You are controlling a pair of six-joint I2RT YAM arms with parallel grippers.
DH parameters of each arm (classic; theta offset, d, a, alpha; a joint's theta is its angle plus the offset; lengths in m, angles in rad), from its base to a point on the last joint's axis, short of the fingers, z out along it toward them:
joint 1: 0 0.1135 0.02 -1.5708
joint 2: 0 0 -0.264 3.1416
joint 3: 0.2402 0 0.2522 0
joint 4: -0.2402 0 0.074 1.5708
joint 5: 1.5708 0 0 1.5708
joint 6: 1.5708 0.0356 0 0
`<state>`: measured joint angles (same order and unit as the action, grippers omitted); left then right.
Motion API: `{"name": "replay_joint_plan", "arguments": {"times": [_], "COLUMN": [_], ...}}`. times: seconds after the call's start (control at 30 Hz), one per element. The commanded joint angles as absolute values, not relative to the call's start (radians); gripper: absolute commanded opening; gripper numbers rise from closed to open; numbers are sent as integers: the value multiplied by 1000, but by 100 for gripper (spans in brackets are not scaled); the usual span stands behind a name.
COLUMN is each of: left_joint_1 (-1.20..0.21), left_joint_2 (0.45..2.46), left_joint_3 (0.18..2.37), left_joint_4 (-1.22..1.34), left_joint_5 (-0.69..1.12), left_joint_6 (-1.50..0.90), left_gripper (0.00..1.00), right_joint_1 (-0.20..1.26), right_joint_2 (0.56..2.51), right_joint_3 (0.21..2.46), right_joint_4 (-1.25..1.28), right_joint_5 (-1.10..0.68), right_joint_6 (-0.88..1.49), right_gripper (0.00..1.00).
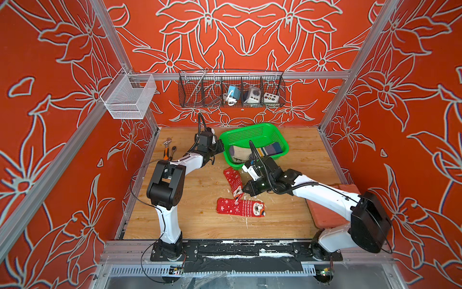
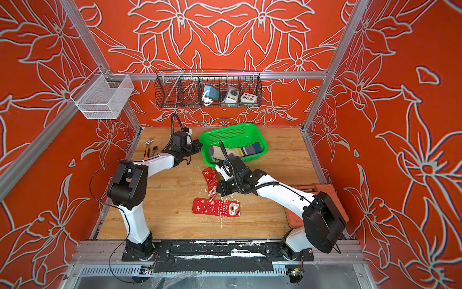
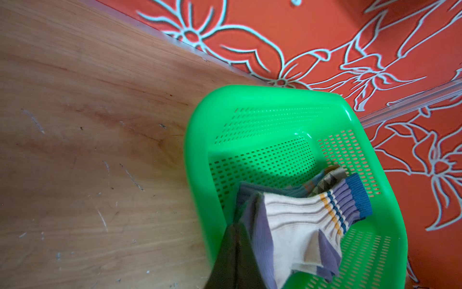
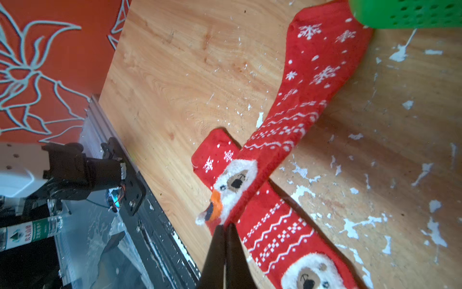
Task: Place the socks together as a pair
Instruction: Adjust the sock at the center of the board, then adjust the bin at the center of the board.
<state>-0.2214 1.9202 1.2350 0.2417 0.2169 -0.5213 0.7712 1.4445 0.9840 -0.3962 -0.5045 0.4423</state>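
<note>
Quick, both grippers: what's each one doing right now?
Left gripper: shut on nothing, by the edge of the basket.
Right gripper: shut on the upper red sock.

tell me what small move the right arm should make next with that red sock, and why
Probably swing the right pincer, shut on the bear end of the upper red sock, round until it lies along the flat red sock. The two cross at an angle now, the held one's far end by the green basket, so they aren't paired yet.
</note>
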Motion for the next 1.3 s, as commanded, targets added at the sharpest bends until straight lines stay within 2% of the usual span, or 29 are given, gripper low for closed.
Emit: {"name": "replay_joint_plan", "arguments": {"times": [0.0, 0.13, 0.23, 0.27, 0.3, 0.47, 0.53, 0.6, 0.7, 0.8, 0.9, 1.03, 1.27], "left_joint_1": [-215, -215, -216, -216, -216, -216, -216, -216, -217, -219, -214, -201, -205], "left_joint_2": [1946, 1951, 1959, 1963, 1973, 2021, 2035, 2031, 1970, 1886, 1799, 1745, 1804], "left_joint_3": [1250, 1250, 1253, 1258, 1271, 1326, 1344, 1347, 1297, 1253, 1195, 1128, 1103], "left_joint_4": [220, 227, 226, 221, 207, 155, 131, 105, 117, 95, 49, 49, 148], "left_joint_5": [231, 276, 310, 311, 310, 302, 302, 292, 268, 231, 151, 158, 305], "left_joint_6": [-503, -506, -506, -502, -497, -479, -475, -467, -466, -451, -433, -428, -473], "left_gripper": [0, 0, 21, 24, 24, 7, 7, 17, 43, 55, 55, 50, 50], "right_joint_1": [734, 677, 667, 667, 667, 667, 667, 667, 664, 663, 663, 663, 663], "right_joint_2": [1456, 1463, 1484, 1490, 1497, 1503, 1497, 1482, 1467, 1474, 1486, 1485, 1478], "right_joint_3": [945, 914, 928, 931, 936, 952, 958, 958, 948, 942, 939, 929, 923], "right_joint_4": [-524, -511, -515, -513, -511, -522, -542, -557, -561, -554, -539, -526, -517], "right_joint_5": [-547, -549, -542, -544, -547, -549, -542, -530, -522, -527, -536, -544, -552], "right_joint_6": [359, 350, 341, 339, 339, 334, 325, 319, 316, 315, 318, 321, 325], "right_gripper": [0, 0, 0, 0, 0, 0, 0, 0, 0, 0, 0, 0, 0]}}
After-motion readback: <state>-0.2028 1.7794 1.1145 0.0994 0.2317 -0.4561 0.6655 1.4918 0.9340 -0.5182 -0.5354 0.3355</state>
